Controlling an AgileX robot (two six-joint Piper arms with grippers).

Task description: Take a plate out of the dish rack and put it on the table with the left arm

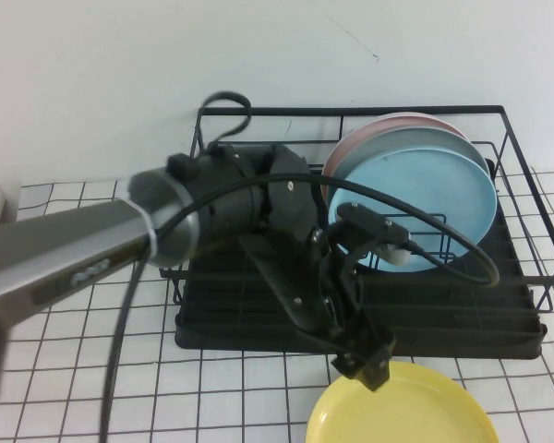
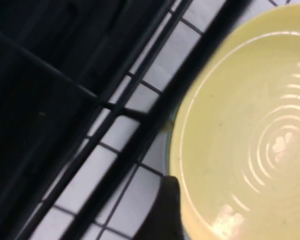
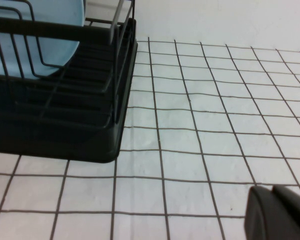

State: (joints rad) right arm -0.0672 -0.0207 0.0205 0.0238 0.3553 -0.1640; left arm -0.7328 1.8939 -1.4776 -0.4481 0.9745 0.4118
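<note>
The yellow plate (image 1: pixel 415 411) lies low over the table (image 1: pixel 212 397) just in front of the dish rack (image 1: pixel 351 323), partly cut off by the near edge of the high view. My left gripper (image 1: pixel 369 365) reaches over the rack's front edge and is open above the plate's back-left rim. In the left wrist view the plate (image 2: pixel 250 130) fills the right part of the frame, with one black finger (image 2: pixel 169 210) at its rim. My right gripper (image 3: pixel 277 212) is shut and empty, low over the table (image 3: pixel 200 125) to the right of the rack (image 3: pixel 65 130); it is out of the high view.
A light blue plate (image 1: pixel 434 198) stands upright in the rack's right half, with a pink plate (image 1: pixel 388 125) behind it. The blue plate also shows in the right wrist view (image 3: pixel 35 35). The left arm's cables loop over the rack's middle. A white wall stands behind.
</note>
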